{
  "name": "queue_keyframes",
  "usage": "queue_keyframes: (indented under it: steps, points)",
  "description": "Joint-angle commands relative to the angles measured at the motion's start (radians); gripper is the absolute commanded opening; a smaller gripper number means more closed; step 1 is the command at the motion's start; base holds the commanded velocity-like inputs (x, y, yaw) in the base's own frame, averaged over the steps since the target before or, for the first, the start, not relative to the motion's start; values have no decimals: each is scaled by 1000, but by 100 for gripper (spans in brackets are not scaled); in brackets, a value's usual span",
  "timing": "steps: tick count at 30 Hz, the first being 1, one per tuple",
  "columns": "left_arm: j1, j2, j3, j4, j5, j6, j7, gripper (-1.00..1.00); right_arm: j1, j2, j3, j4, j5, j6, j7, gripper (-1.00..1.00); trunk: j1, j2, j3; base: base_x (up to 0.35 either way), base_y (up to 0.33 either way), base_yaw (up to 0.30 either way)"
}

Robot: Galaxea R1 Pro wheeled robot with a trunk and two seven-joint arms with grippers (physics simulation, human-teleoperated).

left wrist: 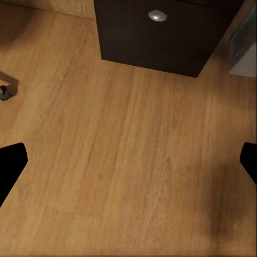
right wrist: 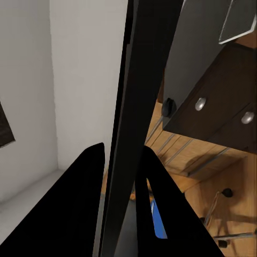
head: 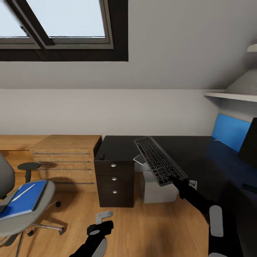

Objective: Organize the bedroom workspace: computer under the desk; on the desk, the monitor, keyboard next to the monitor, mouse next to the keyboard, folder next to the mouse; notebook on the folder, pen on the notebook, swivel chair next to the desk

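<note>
My right gripper (head: 177, 179) is shut on the near end of the keyboard (head: 157, 159), holding it tilted above the glossy black desk (head: 192, 150). In the right wrist view the keyboard (right wrist: 140, 96) runs edge-on between the black fingers (right wrist: 80, 214). The small dark mouse (head: 102, 156) lies on the desk's left end, above the brown drawer unit (head: 114, 178). Under the desk stands the pale computer (head: 157, 191). The monitor's (head: 250, 144) black edge shows at far right. The swivel chair (head: 26, 217) at left carries the blue folder (head: 26, 198). My left gripper (head: 101, 219) hangs open over the floor.
Light wooden low shelving (head: 67, 157) stands left of the desk against the wall. A blue wall panel (head: 232, 134) and a white shelf (head: 232, 95) sit above the desk's right side. The left wrist view shows wooden floor (left wrist: 128, 160) before the drawer unit (left wrist: 155, 37).
</note>
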Motion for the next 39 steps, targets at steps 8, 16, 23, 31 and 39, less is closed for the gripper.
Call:
queue_keyframes:
  steps: [8,16,23,31,39]
  points:
    - [-1,2,0,-2,4,2,8,100,3,1,-3,0,-6,8,11,-100,-31,56,24,0,-97,0]
    - [-1,2,2,-2,4,0,8,100,3,1,-3,0,-6,8,11,-100,-61,112,49,-141,-6,0]
    - [-1,2,2,-2,4,0,8,100,3,1,-3,0,-6,8,11,-100,-88,161,71,-316,-1,0]
    - [-1,2,2,-2,5,1,8,100,3,1,-3,5,-6,8,11,-100,-119,217,96,-335,0,0]
    - [-1,1,-1,-2,4,2,8,100,3,1,-3,12,-4,8,10,-100,-150,273,121,-336,-81,0]
